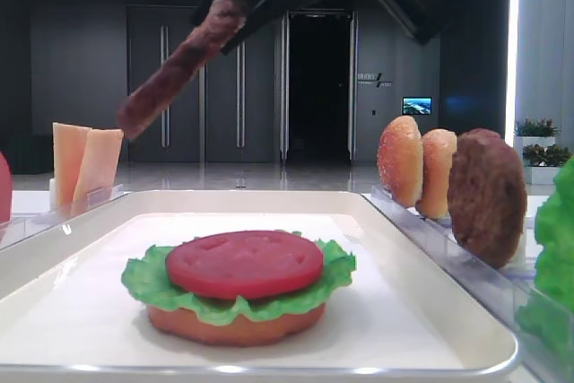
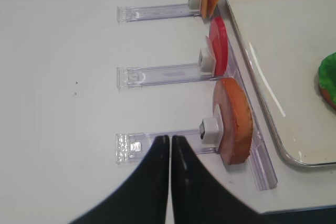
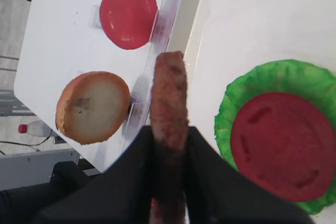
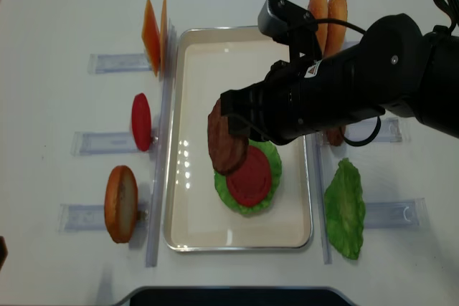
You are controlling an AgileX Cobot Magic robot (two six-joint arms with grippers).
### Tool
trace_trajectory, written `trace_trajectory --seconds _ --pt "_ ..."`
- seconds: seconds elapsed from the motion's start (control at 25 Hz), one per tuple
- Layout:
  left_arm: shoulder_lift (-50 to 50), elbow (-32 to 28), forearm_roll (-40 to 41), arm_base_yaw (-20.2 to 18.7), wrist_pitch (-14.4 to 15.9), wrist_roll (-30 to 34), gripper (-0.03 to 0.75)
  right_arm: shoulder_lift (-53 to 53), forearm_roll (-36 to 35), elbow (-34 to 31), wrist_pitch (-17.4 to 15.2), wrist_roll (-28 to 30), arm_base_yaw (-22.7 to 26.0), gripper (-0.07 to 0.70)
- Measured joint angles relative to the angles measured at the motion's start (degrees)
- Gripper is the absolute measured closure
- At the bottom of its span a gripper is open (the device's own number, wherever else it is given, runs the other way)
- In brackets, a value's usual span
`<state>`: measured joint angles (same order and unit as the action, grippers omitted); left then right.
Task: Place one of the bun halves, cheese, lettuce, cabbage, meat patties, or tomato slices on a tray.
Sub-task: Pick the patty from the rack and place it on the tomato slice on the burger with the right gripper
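Front view: the big white tray (image 1: 430, 248) holds a flat orange bun base (image 1: 235, 325), frilly green lettuce (image 1: 152, 277) and a round red tomato slice (image 1: 244, 263). Right wrist view: the right pincer (image 3: 168, 145) squeezes a brown meat patty (image 3: 169, 98) over the tray's edge. Left wrist view: the left pincer (image 2: 170, 145) is closed and empty over the white bench (image 2: 63, 66).

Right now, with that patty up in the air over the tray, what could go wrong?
The right gripper pinches the meat patty edge-on and tilted, so once released it may land on its rim and roll instead of lying flat. It also hangs toward the left of the tomato slice, so it could drop off-centre and slide off the lettuce onto the tray.
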<state>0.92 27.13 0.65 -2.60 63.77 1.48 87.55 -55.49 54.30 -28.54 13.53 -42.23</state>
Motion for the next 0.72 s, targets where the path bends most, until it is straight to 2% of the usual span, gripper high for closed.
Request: trace_trajectory --seconds 0.16,0.28,0.48,0.72 --pt "0.0 0.0 0.0 0.0 0.0 0.0 0.715 0.5 -10.3 -3.9 0.7 11.5 0.0 0.489" --pt "0.0 0.0 0.0 0.0 0.0 0.0 0.715 0.6 -13.9 -5.2 1.0 16.3 0.6 0.489" --pt "0.0 0.0 0.0 0.0 0.0 0.0 0.715 0.6 -14.8 -5.5 2.0 20.4 0.8 0.489" --pt "0.0 0.0 0.0 0.0 0.0 0.0 0.715 0.6 -16.0 -7.6 0.4 21.5 4.6 0.489"
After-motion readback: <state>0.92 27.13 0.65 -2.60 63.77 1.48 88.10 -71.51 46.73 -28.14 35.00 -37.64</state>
